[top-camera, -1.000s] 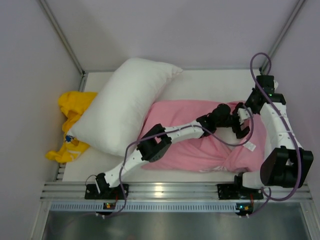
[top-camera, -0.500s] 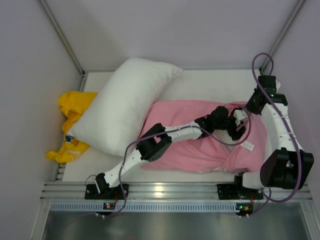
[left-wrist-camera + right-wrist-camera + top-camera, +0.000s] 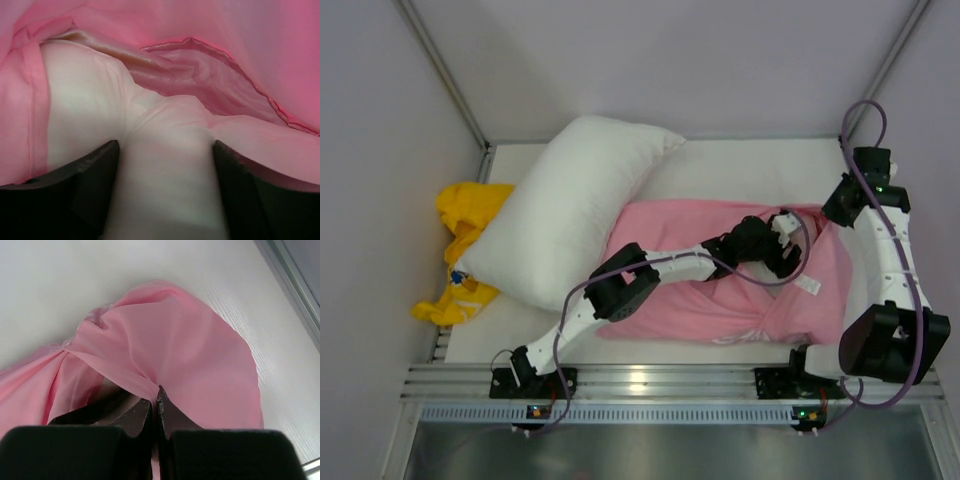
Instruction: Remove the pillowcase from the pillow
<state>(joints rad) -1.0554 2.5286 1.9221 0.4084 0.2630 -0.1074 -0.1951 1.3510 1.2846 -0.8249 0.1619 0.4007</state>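
1. While the right gripper [image 3: 155, 402] pinches the pink pillowcase [image 3: 190, 350] tight, the case lies on the table [image 3: 100, 280].
2. The left gripper [image 3: 165, 150] is spread wide over the pillow [image 3: 85, 100] inside it.
3. Farther back lies a plain white pillow [image 3: 570, 210].

My left claw [image 3: 165, 147] is spread wide, one finger on either side of a pale pillow [image 3: 95, 100] bulge (tinted pinkish), pillowcase [image 3: 210, 30] hem bunched just above it.

The pillowcase [image 3: 720, 300] lies on the table [image 3: 750, 165], right of centre, with the pillow [image 3: 165, 190] inside it. A bare pillow [image 3: 565, 215] lies slantwise against its left end, and a crumpled cloth [image 3: 465, 235] lies left of that. The left tool [image 3: 785, 245] is at the pillowcase's right part, the right tool [image 3: 155, 395] at its far right corner
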